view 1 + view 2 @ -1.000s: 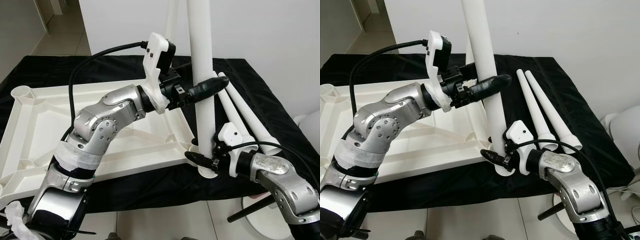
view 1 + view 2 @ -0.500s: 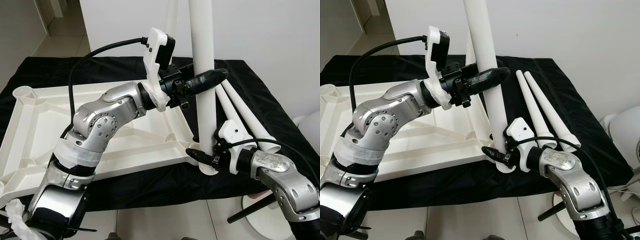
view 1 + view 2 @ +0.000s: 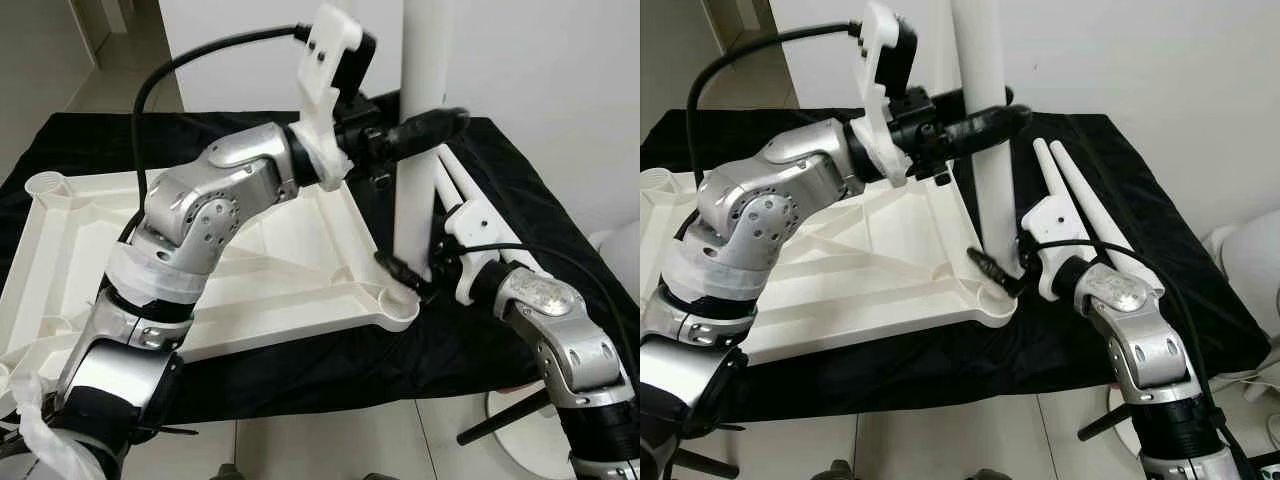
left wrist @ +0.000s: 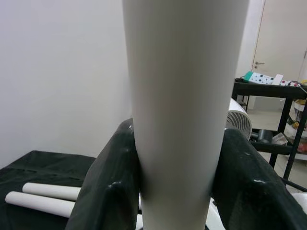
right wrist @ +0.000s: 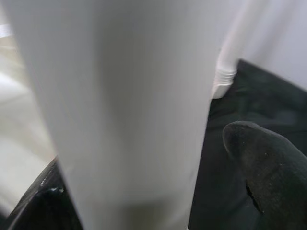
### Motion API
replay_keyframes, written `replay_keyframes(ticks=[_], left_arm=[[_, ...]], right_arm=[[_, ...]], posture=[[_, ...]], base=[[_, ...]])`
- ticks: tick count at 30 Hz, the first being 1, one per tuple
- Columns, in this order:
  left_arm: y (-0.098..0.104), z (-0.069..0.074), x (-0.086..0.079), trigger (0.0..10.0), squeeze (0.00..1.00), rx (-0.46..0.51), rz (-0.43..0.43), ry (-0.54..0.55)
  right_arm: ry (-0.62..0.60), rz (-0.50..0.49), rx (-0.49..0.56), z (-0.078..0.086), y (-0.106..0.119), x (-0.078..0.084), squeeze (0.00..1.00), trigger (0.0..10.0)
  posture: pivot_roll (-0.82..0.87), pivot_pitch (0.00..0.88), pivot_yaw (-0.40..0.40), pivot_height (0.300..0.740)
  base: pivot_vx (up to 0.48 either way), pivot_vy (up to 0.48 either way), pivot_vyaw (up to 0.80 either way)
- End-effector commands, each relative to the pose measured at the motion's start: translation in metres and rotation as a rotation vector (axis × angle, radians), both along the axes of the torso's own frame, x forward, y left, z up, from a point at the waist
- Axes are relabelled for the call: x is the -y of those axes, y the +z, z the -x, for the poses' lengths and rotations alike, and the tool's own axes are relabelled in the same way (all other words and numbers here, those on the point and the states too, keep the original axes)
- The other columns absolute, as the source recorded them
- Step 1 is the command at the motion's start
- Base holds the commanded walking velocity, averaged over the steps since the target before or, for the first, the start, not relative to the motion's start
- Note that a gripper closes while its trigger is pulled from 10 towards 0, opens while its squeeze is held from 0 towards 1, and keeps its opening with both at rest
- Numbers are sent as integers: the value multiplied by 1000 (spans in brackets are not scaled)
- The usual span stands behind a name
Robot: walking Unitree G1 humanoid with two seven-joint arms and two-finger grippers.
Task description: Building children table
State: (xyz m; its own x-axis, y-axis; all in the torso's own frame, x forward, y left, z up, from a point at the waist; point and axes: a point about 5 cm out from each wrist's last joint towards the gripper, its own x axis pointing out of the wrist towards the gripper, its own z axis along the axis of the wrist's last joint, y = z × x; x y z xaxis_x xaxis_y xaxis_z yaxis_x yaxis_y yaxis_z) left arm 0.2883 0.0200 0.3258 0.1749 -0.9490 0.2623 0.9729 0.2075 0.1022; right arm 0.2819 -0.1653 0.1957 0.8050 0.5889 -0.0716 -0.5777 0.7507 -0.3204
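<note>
The white tabletop (image 3: 60, 262) lies upside down on a black cloth. A white table leg (image 3: 420, 190) stands upright with its lower end at the tabletop's near right corner socket (image 3: 398, 305). My left gripper (image 3: 428, 126) is shut on the leg high up; in the left wrist view the leg (image 4: 184, 105) sits between both black fingers (image 4: 112, 191). My right gripper (image 3: 996, 270) is open around the same leg just above the socket, one finger in front of it and one behind. The leg's very end is hidden by that gripper.
Two spare white legs (image 3: 1080, 215) lie side by side on the black cloth (image 3: 1160, 300) right of the tabletop. Another white leg (image 5: 235, 43) stands behind the held one. A white fan (image 3: 1245, 265) is on the floor at the right, tiled floor (image 3: 300, 440) in front.
The leg's lower end has moved from beyond the tabletop's front edge up and back onto the near right corner socket. Both grippers moved with it, and the leg now stands straighter.
</note>
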Motion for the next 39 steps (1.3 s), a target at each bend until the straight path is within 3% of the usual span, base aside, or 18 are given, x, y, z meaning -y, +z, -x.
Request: replay_keyframes(ticks=[1, 2, 3, 10, 16, 18, 22, 25, 30, 32, 39], left_arm=[[3, -1, 9, 10000, 0, -2, -43, 27], [5, -3, 12, 10000, 0, 3, -38, 64], [14, -4, 17, 10000, 0, 35, -11, 127], [24, -8, 33, 10000, 0, 7, 32, 171], [32, -21, 53, 10000, 0, -48, 59, 235], [32, -23, 56, 10000, 0, -7, 34, 278], [32, -24, 58, 10000, 0, 9, 33, 301], [34, -27, 60, 10000, 0, -35, 73, 307], [35, -29, 61, 10000, 0, -45, 82, 323], [37, -31, 62, 10000, 0, -52, 89, 340], [38, -31, 64, 10000, 0, -55, 100, 341]], right_arm=[[-93, -12, 46, -6, 4, 9, 1000, 10000], [-125, -30, 54, -8, 4, 10, 851, 10000], [-182, -68, 60, -11, 1, 10, 0, 10000], [-307, -113, 117, -21, -4, 5, 0, 10000], [-448, -148, 192, -35, -3, -8, 0, 10000], [-508, -151, 215, -40, -4, -11, 0, 10000], [-553, -180, 218, -42, -4, -13, 0, 10000], [-642, -219, 259, -45, -2, -14, 0, 10000], [-699, -216, 285, -47, -1, -16, 0, 10000], [-785, -233, 302, -47, -2, -18, 0, 10000], [-805, -235, 309, -47, -5, -21, 0, 10000]], posture=[[-9, 0, 6, 740], [-9, 0, 6, 740], [-26, 0, 9, 740], [-41, 0, 12, 740], [-53, 0, 1, 740], [-43, 0, 0, 740], [-40, 0, 2, 740], [-29, 0, 3, 740], [-22, 0, 4, 740], [-17, 0, -2, 740], [-13, 0, -15, 740]], base=[[0, 0, 0], [0, 0, 0], [0, 0, 0], [0, 0, 0], [0, 0, 0], [0, 0, 0], [0, 0, 0], [0, 0, 0], [0, 0, 0], [0, 0, 0], [0, 0, 0]])
